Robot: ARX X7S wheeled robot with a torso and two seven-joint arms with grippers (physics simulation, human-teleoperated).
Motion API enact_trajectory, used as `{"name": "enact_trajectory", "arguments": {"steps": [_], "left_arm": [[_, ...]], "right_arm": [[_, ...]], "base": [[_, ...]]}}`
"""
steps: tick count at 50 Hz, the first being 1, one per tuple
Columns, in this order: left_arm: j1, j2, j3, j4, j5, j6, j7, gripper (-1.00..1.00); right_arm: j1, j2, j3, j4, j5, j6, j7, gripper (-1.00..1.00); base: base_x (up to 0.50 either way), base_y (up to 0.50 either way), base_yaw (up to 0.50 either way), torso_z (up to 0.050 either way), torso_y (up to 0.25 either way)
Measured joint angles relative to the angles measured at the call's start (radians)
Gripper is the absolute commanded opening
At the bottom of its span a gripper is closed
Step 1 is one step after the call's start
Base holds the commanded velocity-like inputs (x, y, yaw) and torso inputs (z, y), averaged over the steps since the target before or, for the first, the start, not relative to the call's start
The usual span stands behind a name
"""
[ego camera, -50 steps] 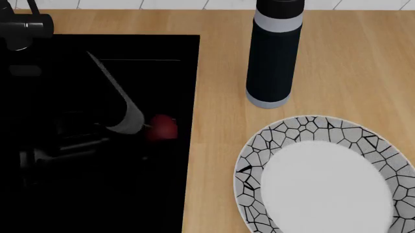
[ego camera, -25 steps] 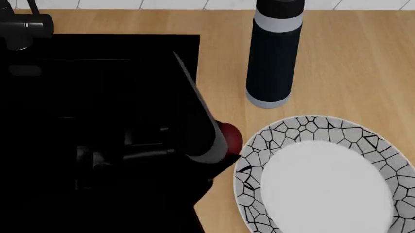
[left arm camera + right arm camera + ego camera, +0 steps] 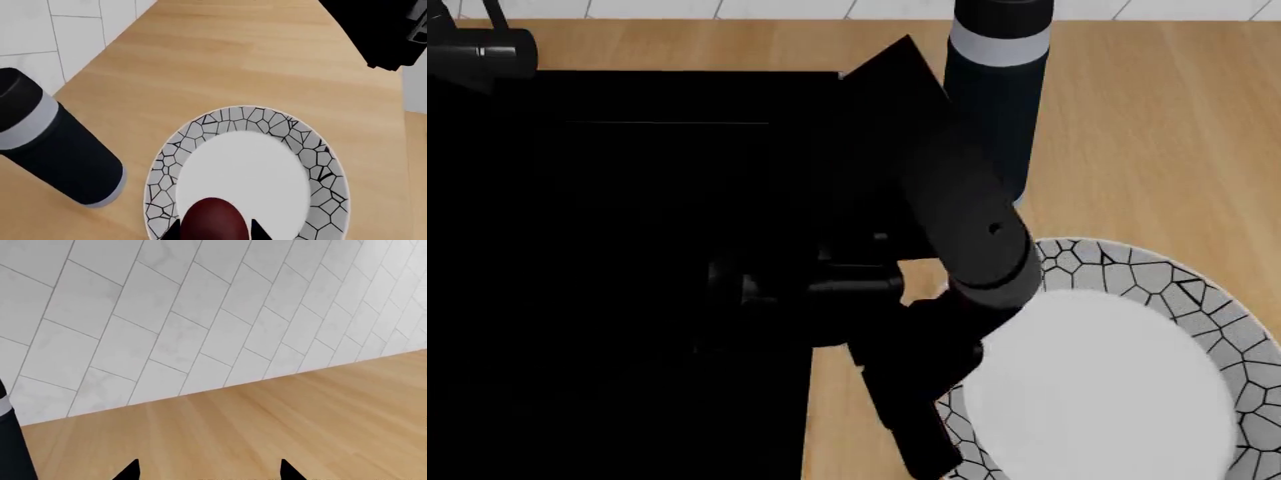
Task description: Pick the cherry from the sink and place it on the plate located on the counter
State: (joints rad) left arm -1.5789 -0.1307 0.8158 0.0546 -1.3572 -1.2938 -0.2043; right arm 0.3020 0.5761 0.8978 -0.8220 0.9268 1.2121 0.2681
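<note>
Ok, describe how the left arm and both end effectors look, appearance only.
The left arm is a matte black, angular, irregular shape. The left end effector and the right end effector show only pointed black fingertips. No cables or markings are visible.

Cherry (image 3: 213,220) cut off by edge, stem seemingly hidden.

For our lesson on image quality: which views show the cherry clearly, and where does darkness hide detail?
Left wrist view: cherry evenly lit, sharp, over the plate. Head view: left arm and sink merge into black, and the cherry is hidden. Right wrist view: bright tiles and counter, no cherry.
</note>
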Motion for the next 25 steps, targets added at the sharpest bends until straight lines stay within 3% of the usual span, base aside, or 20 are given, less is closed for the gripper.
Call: {"name": "enact_trajectory", "arguments": {"steps": [16,25], "left_arm": [[-0.071,0.094,0.099,-0.185,0.04,0.069,0.073,-1.0],[-0.134,0.115,0.257,-0.27,-0.046,0.198,0.066,-1.0]], "right_arm": [[-0.036,-0.005,0.021,0.005,-0.008,-0.025,-0.013,1.0],[-0.052,-0.007,0.029,0.004,-0.008,-0.032,-0.015,1.0]], "base": [[0.0,0.0,0.0,0.0,0.0],[0.0,0.0,0.0,0.0,0.0]]}}
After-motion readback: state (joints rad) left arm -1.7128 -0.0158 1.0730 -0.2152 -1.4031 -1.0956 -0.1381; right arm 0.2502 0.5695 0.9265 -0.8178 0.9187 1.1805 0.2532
